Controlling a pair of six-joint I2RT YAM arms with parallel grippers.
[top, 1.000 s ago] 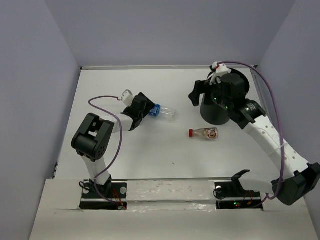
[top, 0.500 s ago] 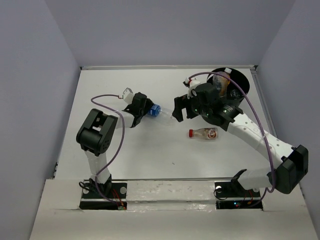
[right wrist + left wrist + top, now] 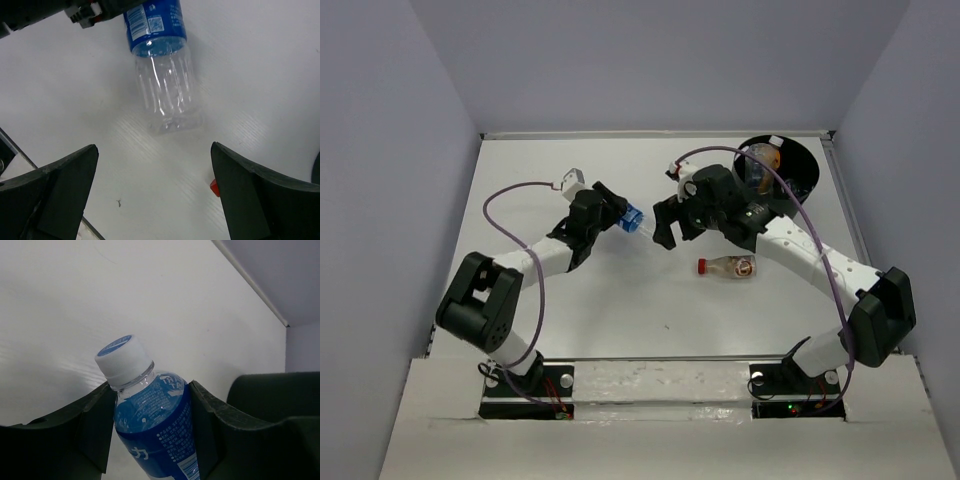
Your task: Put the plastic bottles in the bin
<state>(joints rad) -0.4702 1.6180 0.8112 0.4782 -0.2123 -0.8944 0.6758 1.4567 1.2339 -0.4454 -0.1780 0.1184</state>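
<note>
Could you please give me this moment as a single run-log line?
left gripper shut on blue-labelled bottle | right gripper open over its clear end | red-capped bottle lying on table, outside bin

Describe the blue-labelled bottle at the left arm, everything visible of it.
The blue-labelled bottle is small, clear ribbed plastic, seemingly empty, with a blue printed label round its upper half and a white, blue-topped cap. The left claw grips it at the label, a finger on each side. Its clear base points toward the right claw, which stands open and apart from it. Whether it touches the table cannot be told.
</note>
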